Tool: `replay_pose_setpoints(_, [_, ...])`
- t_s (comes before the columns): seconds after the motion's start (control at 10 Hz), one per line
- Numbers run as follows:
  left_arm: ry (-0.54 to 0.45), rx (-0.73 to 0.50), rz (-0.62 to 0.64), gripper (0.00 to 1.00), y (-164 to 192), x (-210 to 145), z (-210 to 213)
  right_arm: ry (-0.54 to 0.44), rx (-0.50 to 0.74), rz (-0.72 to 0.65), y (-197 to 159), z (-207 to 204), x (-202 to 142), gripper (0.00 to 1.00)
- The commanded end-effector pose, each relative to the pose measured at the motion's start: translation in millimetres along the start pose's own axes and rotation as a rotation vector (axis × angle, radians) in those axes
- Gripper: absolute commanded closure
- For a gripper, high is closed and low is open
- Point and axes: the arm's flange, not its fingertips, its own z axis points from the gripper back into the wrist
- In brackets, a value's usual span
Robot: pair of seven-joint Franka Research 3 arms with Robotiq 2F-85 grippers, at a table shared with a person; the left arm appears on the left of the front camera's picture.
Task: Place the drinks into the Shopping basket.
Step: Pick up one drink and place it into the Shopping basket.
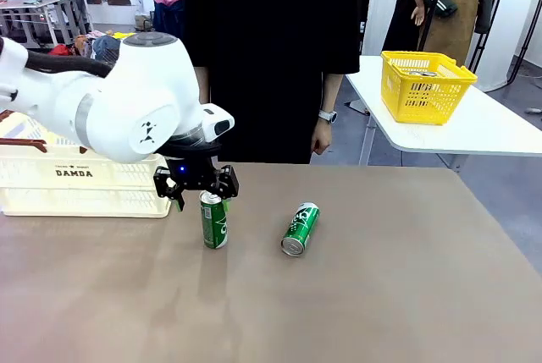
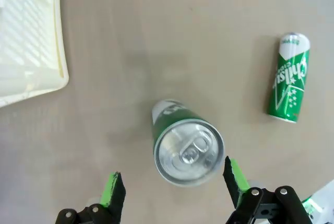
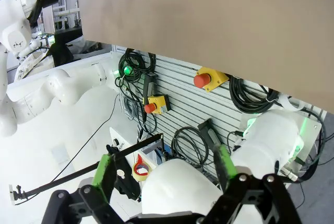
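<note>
One green drink can (image 1: 213, 222) stands upright on the brown table, its silver top (image 2: 189, 151) facing my left wrist camera. My left gripper (image 1: 196, 190) hovers open just above it, and its green pads (image 2: 113, 188) flank the can top without touching it. A second green can (image 1: 300, 228) lies on its side to the right (image 2: 289, 77). The cream Shopping basket (image 1: 76, 187) marked "DAMDA" sits at the table's left, and its corner (image 2: 31, 51) shows in the left wrist view. My right gripper (image 3: 164, 169) is open and holds nothing, off the table and facing the robot's base.
A person in black (image 1: 271, 50) stands at the far edge with one hand (image 1: 320, 139) hanging near the table. A yellow basket (image 1: 426, 85) sits on a separate white table at the back right. Cables and red buttons (image 3: 201, 80) hang below the tabletop.
</note>
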Motion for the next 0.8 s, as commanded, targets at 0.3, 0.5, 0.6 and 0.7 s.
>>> replay_pose_setpoints(0.3, [0.036, -0.016, 0.006, 0.00, -6.2, 17.4, -27.9, 0.000, 0.009, 0.014, 1.7, 1.5, 0.0, 0.00])
replay_pose_setpoints(0.5, [0.037, -0.016, 0.000, 0.00, -8.1, 20.0, -30.9, 0.000, 0.009, 0.014, 1.7, 1.5, 0.0, 0.00])
replay_pose_setpoints(0.6, [0.022, -0.012, -0.004, 0.00, -9.5, 20.5, -30.7, 0.000, 0.009, 0.014, 1.7, 1.5, 0.0, 0.00])
replay_pose_setpoints(0.7, [0.015, -0.007, -0.008, 0.00, -10.3, 21.2, -32.0, 0.000, 0.009, 0.014, 1.7, 1.5, 0.0, 0.00])
